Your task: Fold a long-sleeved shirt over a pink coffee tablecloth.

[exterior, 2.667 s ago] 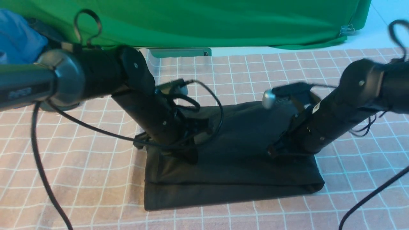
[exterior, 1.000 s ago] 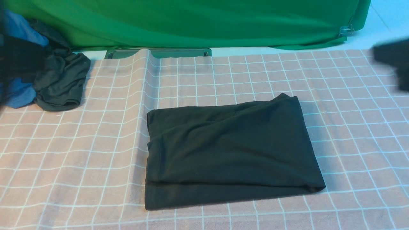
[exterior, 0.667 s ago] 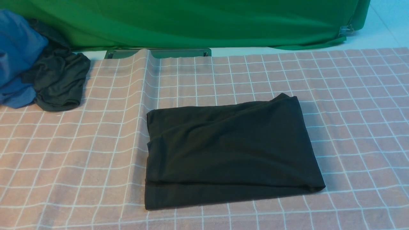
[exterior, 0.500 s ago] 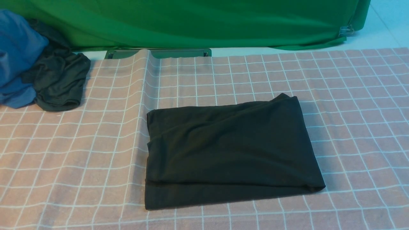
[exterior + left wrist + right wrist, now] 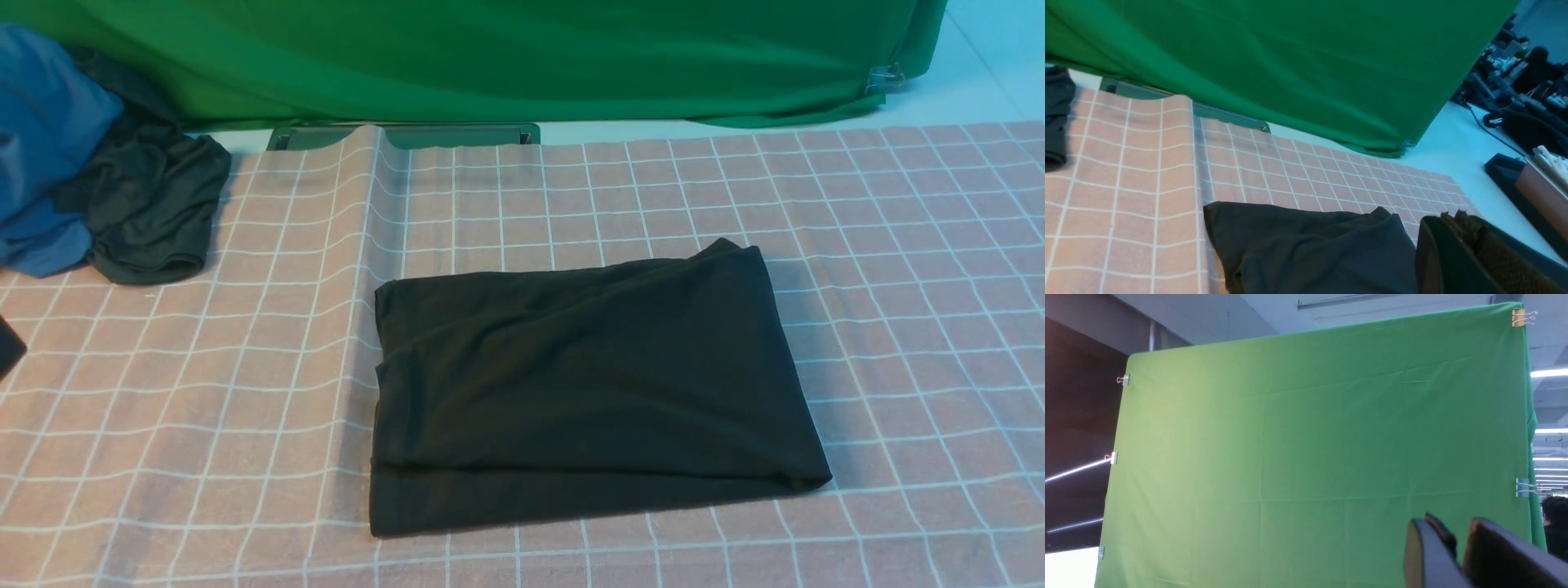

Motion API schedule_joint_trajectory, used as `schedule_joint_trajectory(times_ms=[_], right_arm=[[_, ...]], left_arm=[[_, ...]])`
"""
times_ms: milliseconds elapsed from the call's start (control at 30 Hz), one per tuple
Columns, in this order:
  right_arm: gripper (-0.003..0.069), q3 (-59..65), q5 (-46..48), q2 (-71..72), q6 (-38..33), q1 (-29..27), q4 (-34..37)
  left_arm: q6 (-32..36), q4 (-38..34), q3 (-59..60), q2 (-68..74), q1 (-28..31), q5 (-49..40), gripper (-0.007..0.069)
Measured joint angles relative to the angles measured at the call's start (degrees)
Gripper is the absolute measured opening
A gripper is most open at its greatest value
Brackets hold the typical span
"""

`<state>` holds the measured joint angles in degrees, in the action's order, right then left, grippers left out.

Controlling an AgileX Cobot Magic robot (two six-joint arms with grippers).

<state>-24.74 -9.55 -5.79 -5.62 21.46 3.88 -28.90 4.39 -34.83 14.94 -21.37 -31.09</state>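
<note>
Far left, a blue garment (image 5: 41, 139) is heaped against a smaller dark grey garment (image 5: 151, 208), both at the left edge of the pink coffee tablecloth (image 5: 245, 367). Just below them a sliver of something black (image 5: 8, 347) pokes in from the front view's left border; I cannot tell what it is.

The left gripper (image 5: 1470, 253) shows only in its own wrist view, above the cloth and to the shirt's left, touching nothing. Its brown-padded fingers (image 5: 1498, 257) appear pressed together with nothing between them.

In the middle lies the long-sleeved shirt (image 5: 588, 384), folded into a flat black rectangle on the tablecloth. Its long axis runs left to right, with layered edges along the near side and the far right corner peaked up slightly. A raised crease in the tablecloth runs away from its left edge toward the green backdrop (image 5: 506, 57).

The right gripper (image 5: 1457, 547) is lifted well off the table, facing the backdrop. Its fingers (image 5: 1429, 551) stand slightly apart, holding nothing.
</note>
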Motion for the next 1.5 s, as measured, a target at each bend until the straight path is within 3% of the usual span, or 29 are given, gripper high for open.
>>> schedule_joint_trajectory(times_ms=[600,767,900,1033,1200,1500], right_arm=[[0.0217,0.0,0.0,0.0,0.1,0.0,0.0],[0.0217,0.0,0.0,0.0,0.1,0.0,0.0],[0.0217,0.0,0.0,0.0,0.0,0.0,0.0],[0.0218,0.0,0.0,0.0,0.0,0.0,0.0],[0.0232,0.0,0.0,0.0,0.0,0.0,0.0],[0.0236,0.0,0.0,0.0,0.1,0.0,0.0]], left_arm=[[1.2,0.2,0.4,-0.1,0.0,0.4,0.0005],[6.6,0.0,2.8,-1.3,0.2,6.4,0.0005],[16.7,-5.8,11.7,-5.8,4.4,18.4,0.0005],[18.8,-9.4,21.8,-12.6,13.1,24.4,0.0005],[18.8,-9.6,31.9,-14.7,20.8,25.2,0.0005],[18.8,-8.8,35.2,-15.0,22.0,18.0,0.0006]])
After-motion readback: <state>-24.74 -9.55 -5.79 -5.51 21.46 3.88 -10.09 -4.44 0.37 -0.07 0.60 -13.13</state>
